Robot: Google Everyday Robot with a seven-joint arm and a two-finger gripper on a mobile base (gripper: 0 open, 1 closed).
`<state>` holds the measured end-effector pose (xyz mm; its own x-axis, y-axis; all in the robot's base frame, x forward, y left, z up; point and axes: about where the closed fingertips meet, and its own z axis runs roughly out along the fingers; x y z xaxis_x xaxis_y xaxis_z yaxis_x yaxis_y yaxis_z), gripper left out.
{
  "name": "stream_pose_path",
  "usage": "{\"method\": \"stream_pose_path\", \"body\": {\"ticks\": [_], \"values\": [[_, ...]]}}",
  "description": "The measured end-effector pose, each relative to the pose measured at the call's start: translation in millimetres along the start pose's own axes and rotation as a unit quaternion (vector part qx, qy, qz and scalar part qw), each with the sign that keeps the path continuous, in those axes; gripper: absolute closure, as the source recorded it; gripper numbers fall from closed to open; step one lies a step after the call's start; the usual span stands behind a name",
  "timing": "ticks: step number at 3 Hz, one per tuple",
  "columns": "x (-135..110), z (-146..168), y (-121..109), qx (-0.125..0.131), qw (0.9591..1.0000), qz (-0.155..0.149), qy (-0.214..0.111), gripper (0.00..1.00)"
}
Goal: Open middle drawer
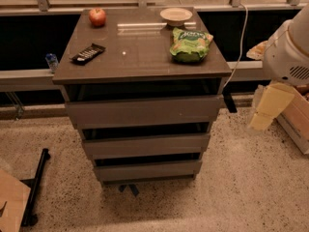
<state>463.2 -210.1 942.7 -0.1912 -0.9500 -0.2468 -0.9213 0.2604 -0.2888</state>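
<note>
White rounded arm [289, 47], cream tool [264, 114] at right

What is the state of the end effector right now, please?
End effector: off to the right of the cabinet, clear of the middle drawer; fully open.
</note>
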Motion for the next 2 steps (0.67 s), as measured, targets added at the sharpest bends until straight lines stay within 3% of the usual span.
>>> {"method": "stream_pose_path", "body": {"ticks": [1, 2], "values": [[2, 31, -8, 0.012, 0.9997, -0.01, -0.02, 0.0], [7, 75, -21, 0.011, 0.9968, 0.007, -0.079, 0.0]]}}
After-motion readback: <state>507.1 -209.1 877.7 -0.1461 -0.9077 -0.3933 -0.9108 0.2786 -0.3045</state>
